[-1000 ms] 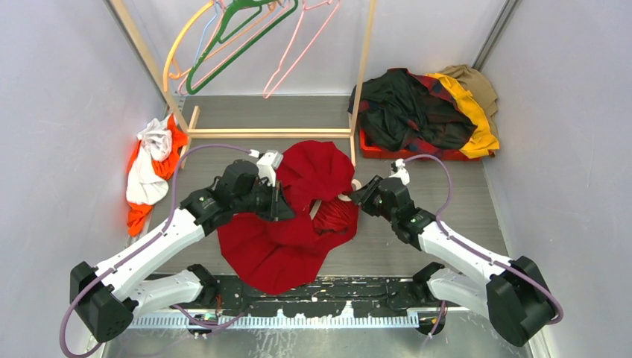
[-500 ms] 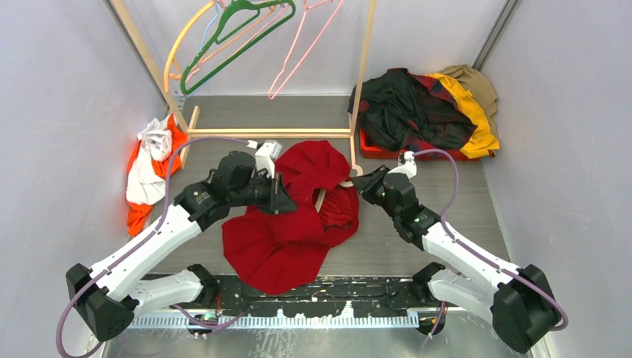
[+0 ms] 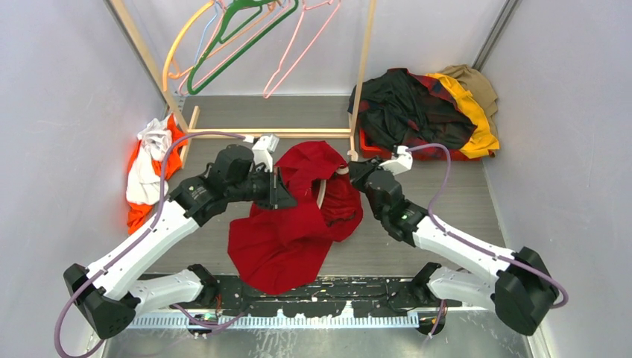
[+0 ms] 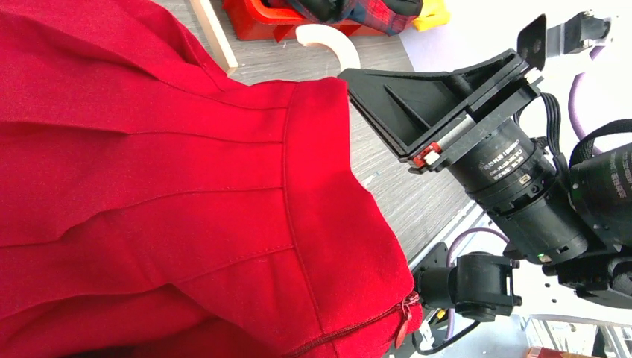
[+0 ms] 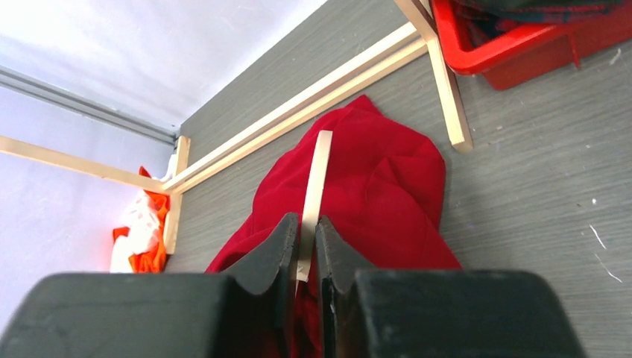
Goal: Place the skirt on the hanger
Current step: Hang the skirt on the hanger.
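The red skirt [image 3: 294, 224] lies bunched in the middle of the table, its waistband raised. My left gripper [image 3: 281, 196] is at the waistband's left side and appears shut on it. In the left wrist view the skirt [image 4: 164, 201] fills the left part of the frame and hides the left gripper's fingers. My right gripper [image 3: 358, 173] is shut on the cream hanger [image 3: 322, 192], whose arm runs into the skirt's opening. In the right wrist view the fingers [image 5: 287, 239] clamp the hanger arm [image 5: 314, 183] over the skirt [image 5: 380, 194]. The hanger's hook [image 4: 328, 39] shows in the left wrist view.
A wooden rack [image 3: 268, 133] stands behind the skirt, with a green hanger [image 3: 231, 37] and a pink hanger [image 3: 298, 45] above. A red bin of dark, plaid and yellow clothes [image 3: 421, 112] sits back right. Orange and white clothes [image 3: 149, 168] lie at left.
Both grippers have risen, the right one also moving toward the rack, pulling the skirt's waistband and the hanger along. The right gripper has turned more toward the rack.
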Robot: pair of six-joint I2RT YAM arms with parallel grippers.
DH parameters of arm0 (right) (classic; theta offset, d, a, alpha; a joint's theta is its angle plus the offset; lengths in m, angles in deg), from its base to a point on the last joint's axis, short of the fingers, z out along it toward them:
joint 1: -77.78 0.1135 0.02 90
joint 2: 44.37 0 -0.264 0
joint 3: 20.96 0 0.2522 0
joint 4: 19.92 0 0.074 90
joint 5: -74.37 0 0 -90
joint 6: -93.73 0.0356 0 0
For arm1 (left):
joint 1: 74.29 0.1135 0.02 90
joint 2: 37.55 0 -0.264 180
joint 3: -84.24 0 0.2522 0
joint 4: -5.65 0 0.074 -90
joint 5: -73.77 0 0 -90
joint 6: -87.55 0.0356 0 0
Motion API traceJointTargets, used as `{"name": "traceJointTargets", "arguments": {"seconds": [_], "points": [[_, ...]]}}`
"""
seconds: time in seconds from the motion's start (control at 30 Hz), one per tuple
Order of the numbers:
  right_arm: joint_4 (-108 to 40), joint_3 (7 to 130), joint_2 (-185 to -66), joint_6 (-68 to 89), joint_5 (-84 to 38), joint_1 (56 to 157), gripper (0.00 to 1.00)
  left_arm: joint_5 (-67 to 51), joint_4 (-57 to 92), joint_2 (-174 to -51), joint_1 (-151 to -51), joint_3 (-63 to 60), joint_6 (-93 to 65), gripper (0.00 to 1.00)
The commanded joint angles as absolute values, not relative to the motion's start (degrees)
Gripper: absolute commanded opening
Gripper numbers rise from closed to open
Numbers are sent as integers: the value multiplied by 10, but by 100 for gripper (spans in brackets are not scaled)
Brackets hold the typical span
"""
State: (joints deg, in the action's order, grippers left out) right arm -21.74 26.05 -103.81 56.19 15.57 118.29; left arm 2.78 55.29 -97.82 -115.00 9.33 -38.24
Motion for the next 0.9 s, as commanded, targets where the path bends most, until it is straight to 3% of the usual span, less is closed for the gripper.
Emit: {"name": "traceJointTargets", "arguments": {"seconds": [0.0,0.3,0.5,0.63,0.87], "points": [[-139,297,-1088,492,275,1227,1,32,549,-973,-1148,46,-392,0],[-59,307,-1204,475,343,1302,1,49,527,-991,-1148,20,-425,1],[-62,317,-1195,476,347,1303,1,23,549,-1008,-1148,45,-408,4],[-65,304,-1175,474,359,1302,1,-3,544,-1008,-1148,119,-403,15],[-49,269,-1191,492,352,1293,1,-38,502,-952,-1148,243,-422,44]]}}
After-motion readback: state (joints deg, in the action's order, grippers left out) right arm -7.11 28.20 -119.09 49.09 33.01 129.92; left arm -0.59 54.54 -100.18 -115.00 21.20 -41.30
